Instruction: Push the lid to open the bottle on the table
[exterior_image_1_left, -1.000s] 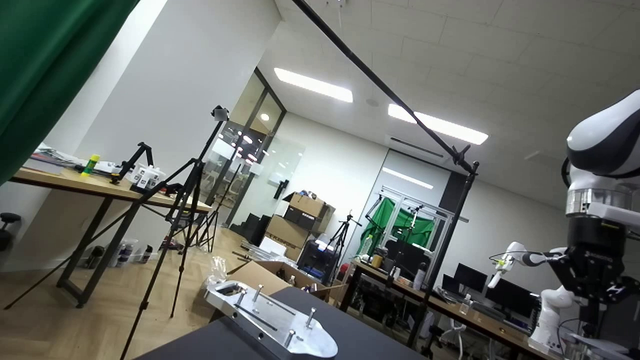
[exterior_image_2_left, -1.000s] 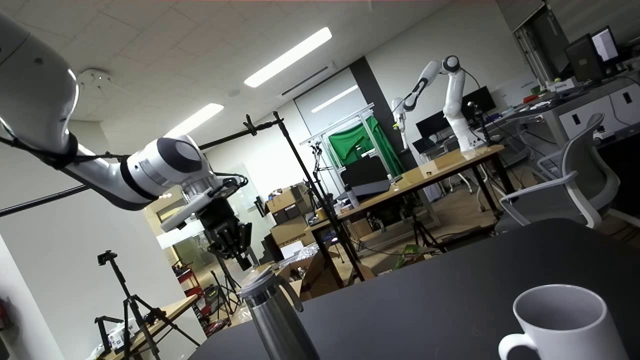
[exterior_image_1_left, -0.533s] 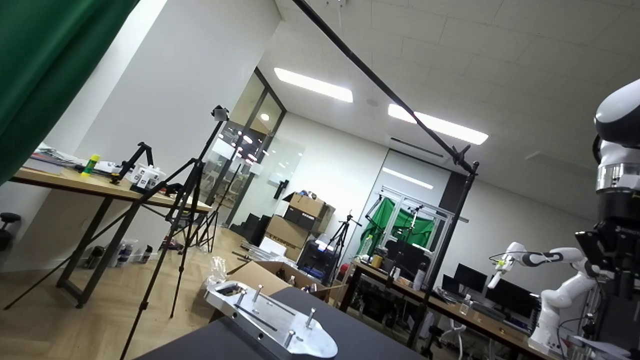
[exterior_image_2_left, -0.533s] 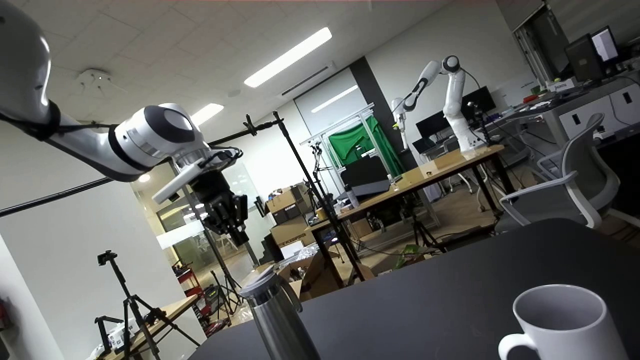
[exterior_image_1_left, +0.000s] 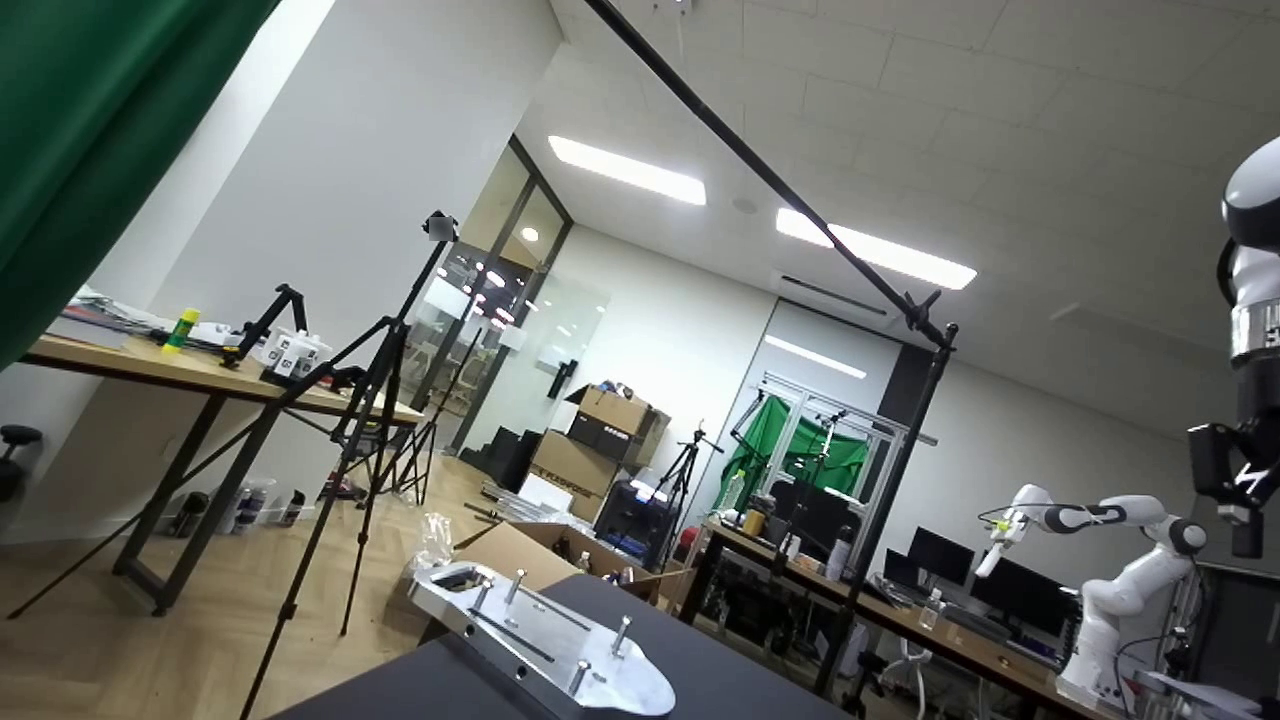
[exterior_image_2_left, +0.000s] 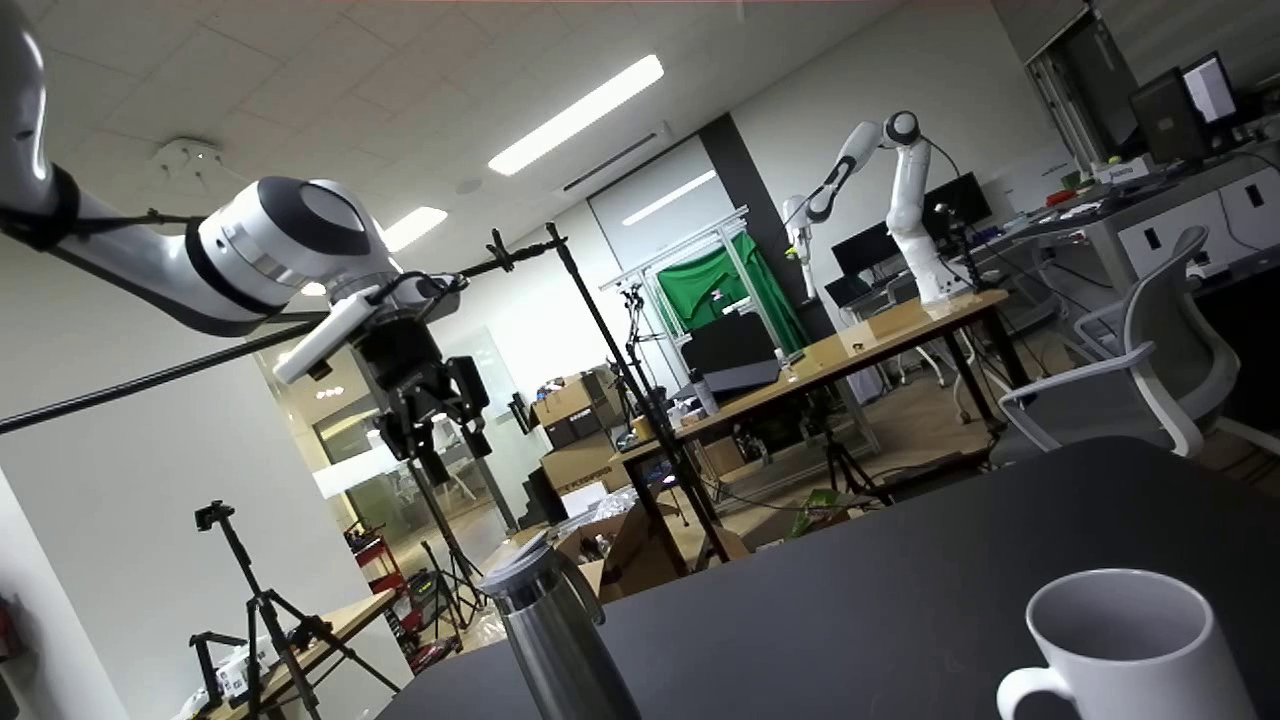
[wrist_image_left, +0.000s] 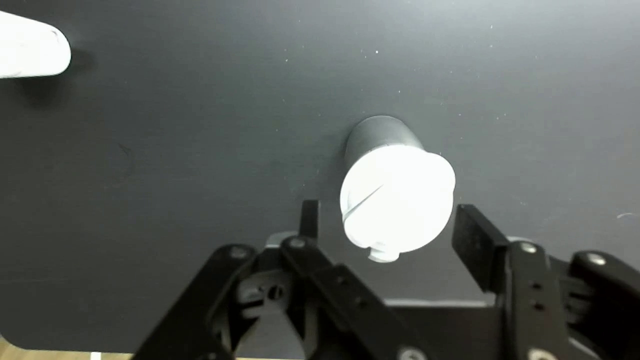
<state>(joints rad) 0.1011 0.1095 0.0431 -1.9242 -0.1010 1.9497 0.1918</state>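
A dark grey metal bottle (exterior_image_2_left: 570, 640) with a handle stands on the black table (exterior_image_2_left: 800, 600). Its grey lid (exterior_image_2_left: 520, 568) sits on top. From above, in the wrist view, the lid (wrist_image_left: 400, 195) is washed out white by glare, with one thin dark slit at its left side; I cannot tell whether it is open. Above and apart from the lid hangs my gripper (exterior_image_2_left: 457, 455), its fingers spread with nothing held. In the wrist view the gripper (wrist_image_left: 389, 216) has the lid appearing between its fingertips, farther down. An exterior view catches the gripper (exterior_image_1_left: 1226, 495) at its right edge.
A white mug (exterior_image_2_left: 1150, 650) stands on the table near the camera. A rounded white object (wrist_image_left: 30, 45) enters the wrist view at upper left. A metal plate with bolts (exterior_image_1_left: 545, 640) lies at the front of an exterior view. The table edge shows at lower left in the wrist view.
My gripper has risen away from the lid and shifted left in the exterior view with the bottle. Its fingers, together before, have spread apart. The bottle and mug have not moved.
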